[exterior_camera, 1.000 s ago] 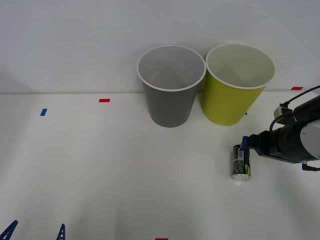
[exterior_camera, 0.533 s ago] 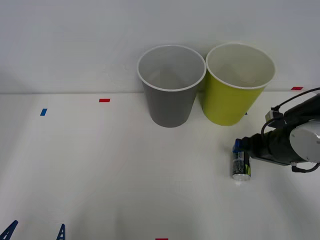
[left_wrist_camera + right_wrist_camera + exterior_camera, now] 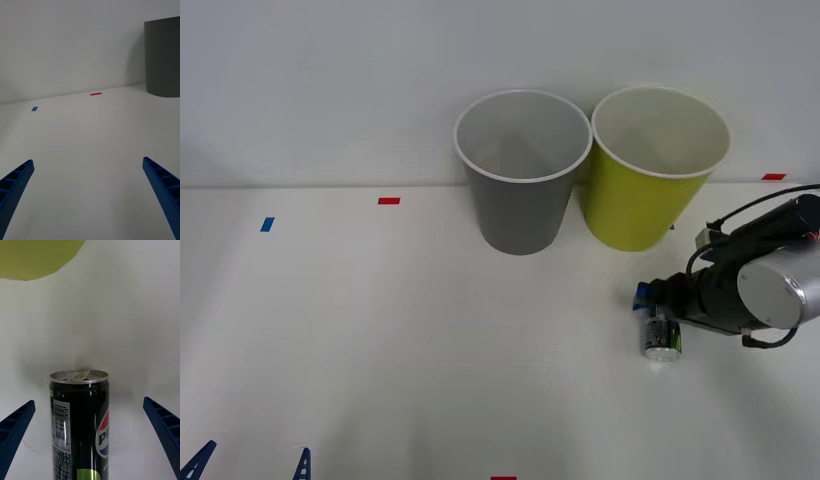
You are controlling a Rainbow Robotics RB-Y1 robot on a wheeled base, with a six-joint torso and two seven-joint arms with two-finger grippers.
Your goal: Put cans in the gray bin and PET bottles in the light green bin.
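On the white table, three task items are counted: one small black drink can with a lime-green and white label and silver ends, one tall tapered round gray bin with a white rim, one tall tapered round yellow-green bin of the same shape. The two bins are stood side by side at the back by the wall, rims close to touching, gray on the left, both pale inside with nothing seen in them. The can is laid on its side in front of the yellow-green bin, well apart from it, one silver end pointed toward the robot

The right gripper is held low over the table at the can's far end, arm reaching in from the right edge with a black cable looped above it. In the right wrist view the can is seen between the spread blue ribbed fingers, clear gaps on both sides, no contact: open, nothing gripped

The left gripper is parked at the near left edge of the table, blue fingers spread wide with nothing between them

Table: plain white, marked with small red tape pieces along the back and one blue tape piece at left. A plain white wall is seen behind
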